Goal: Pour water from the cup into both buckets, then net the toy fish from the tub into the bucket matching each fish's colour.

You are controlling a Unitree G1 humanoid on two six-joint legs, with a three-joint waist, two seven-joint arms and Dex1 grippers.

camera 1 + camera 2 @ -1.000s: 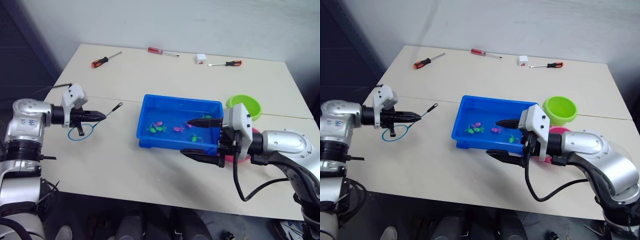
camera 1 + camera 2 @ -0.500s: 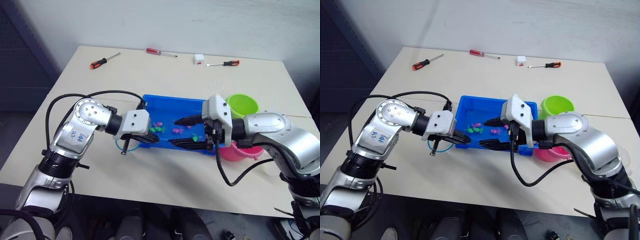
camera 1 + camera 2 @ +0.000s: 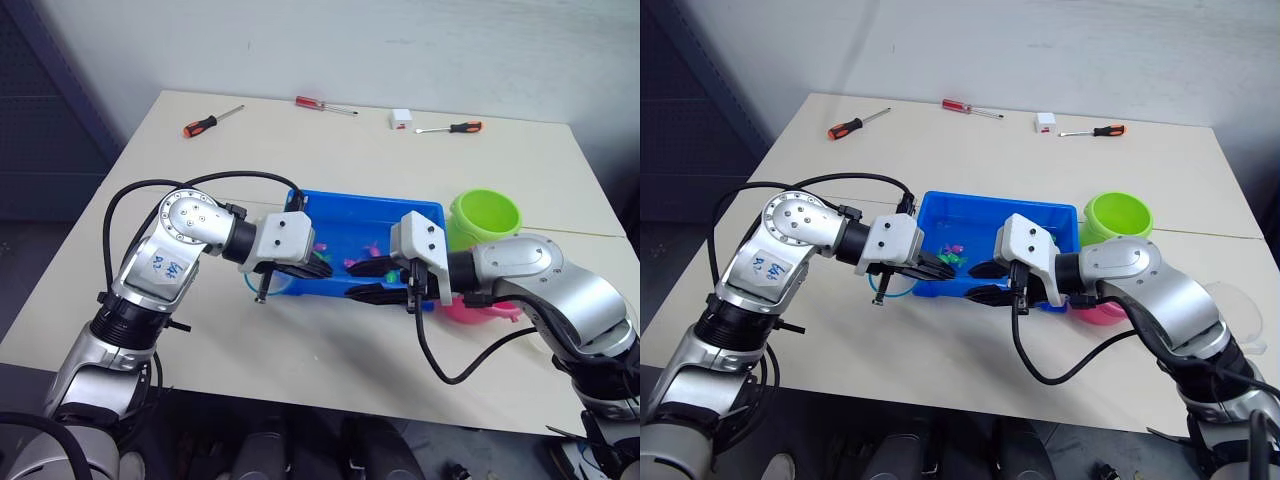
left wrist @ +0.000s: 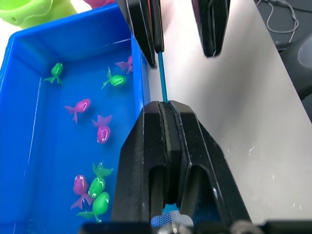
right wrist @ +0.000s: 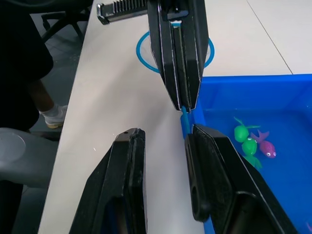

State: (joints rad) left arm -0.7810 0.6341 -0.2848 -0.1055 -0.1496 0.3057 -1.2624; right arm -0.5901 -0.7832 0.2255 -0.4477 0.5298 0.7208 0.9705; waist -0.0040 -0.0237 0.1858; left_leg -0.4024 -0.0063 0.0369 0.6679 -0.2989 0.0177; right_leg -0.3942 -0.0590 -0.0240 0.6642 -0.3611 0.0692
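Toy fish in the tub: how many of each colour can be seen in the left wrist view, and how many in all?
Green toy fish: 4
Pink toy fish: 4
Total: 8 visible; the left gripper covers part of the tub, so more could be hidden.
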